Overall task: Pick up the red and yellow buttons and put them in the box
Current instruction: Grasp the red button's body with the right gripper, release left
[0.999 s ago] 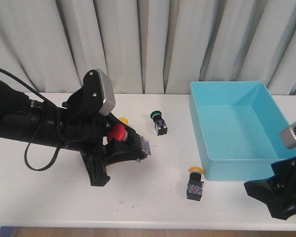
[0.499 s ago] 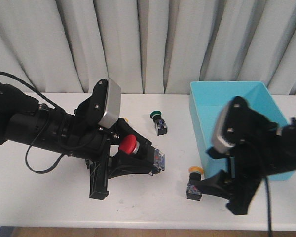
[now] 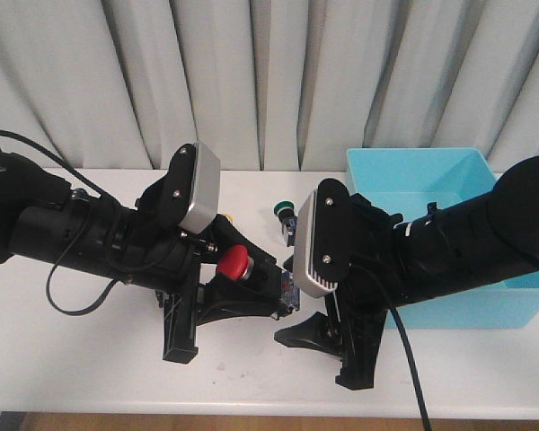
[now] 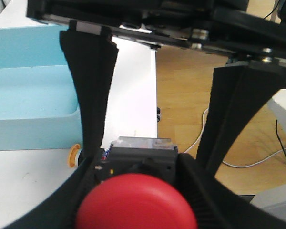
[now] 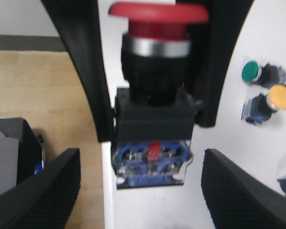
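The left claw (image 3: 251, 285) is closed on the black blocky body of a red mushroom-capped push button (image 3: 234, 262), holding it above the white counter (image 3: 90, 359) with the cap tilted up toward the left arm. In the right wrist view that same button (image 5: 157, 71) sits clamped between two black fingers (image 5: 81, 71), its blue terminal end toward the camera. The right claw (image 3: 319, 334) stands wide open and empty, just beside the held button. A green-capped button (image 5: 257, 72) and a yellow-capped button (image 5: 271, 101) lie side by side on the counter. The large turquoise plastic box (image 3: 413, 175) sits behind the right arm.
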Robot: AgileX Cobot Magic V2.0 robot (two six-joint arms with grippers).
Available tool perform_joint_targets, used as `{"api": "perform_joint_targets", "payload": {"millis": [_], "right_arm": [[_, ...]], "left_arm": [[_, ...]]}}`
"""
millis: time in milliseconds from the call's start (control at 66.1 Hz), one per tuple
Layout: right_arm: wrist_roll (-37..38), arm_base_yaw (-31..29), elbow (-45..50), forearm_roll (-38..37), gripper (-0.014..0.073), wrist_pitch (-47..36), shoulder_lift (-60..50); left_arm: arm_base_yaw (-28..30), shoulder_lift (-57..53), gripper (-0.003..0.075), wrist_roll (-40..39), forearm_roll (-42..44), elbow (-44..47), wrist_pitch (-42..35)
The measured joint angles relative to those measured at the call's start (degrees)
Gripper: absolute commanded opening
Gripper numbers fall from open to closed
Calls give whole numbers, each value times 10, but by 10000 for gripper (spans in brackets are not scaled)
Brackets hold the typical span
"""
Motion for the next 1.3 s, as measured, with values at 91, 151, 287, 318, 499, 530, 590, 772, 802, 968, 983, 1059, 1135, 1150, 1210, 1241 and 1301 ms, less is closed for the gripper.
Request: {"api": "perform_joint_targets", "payload": {"millis": [91, 151, 287, 318, 499, 530, 590, 772, 802, 968, 983, 1059, 1135, 1150, 1210, 1241, 1301], "right_arm": [[-27, 0, -1, 28, 507, -2, 0], [-38, 0, -1, 41, 502, -3, 0], [-44, 0, -1, 44, 470, -4, 0], [-44, 0, -1, 44, 462, -4, 0], [-44, 0, -1, 44, 428, -8, 0], [-44, 0, -1, 44, 426, -8, 0], [-44, 0, -1, 44, 425, -8, 0], [-44, 0, -1, 40, 426, -7, 0], [-44, 0, -1, 39, 426, -7, 0], [-43, 0, -1, 35, 426, -7, 0], [-43, 0, -1, 34, 426, -7, 0], [-43, 0, -1, 33, 426, -7, 0], [-43, 0, -1, 32, 423, -7, 4], [-43, 0, -1, 31, 421, -7, 5], [-43, 0, -1, 29, 412, -7, 9], [-43, 0, -1, 29, 405, -7, 10], [-41, 0, -1, 29, 388, -7, 12]], "left_arm": [[0, 0, 244, 0, 0, 0, 0], [0, 0, 244, 0, 0, 0, 0], [0, 0, 244, 0, 0, 0, 0], [0, 0, 244, 0, 0, 0, 0], [0, 0, 244, 0, 0, 0, 2], [0, 0, 244, 0, 0, 0, 3], [0, 0, 244, 0, 0, 0, 4], [0, 0, 244, 0, 0, 0, 4], [0, 0, 244, 0, 0, 0, 4], [0, 0, 244, 0, 0, 0, 4], [0, 0, 246, 0, 0, 0, 4], [0, 0, 244, 0, -1, 0, 4], [0, 0, 245, 0, -6, 0, 4], [0, 0, 245, 0, -8, 0, 4], [0, 0, 244, 0, -13, 0, 4], [0, 0, 244, 0, -14, 0, 4], [0, 0, 244, 0, -15, 0, 4]]}}
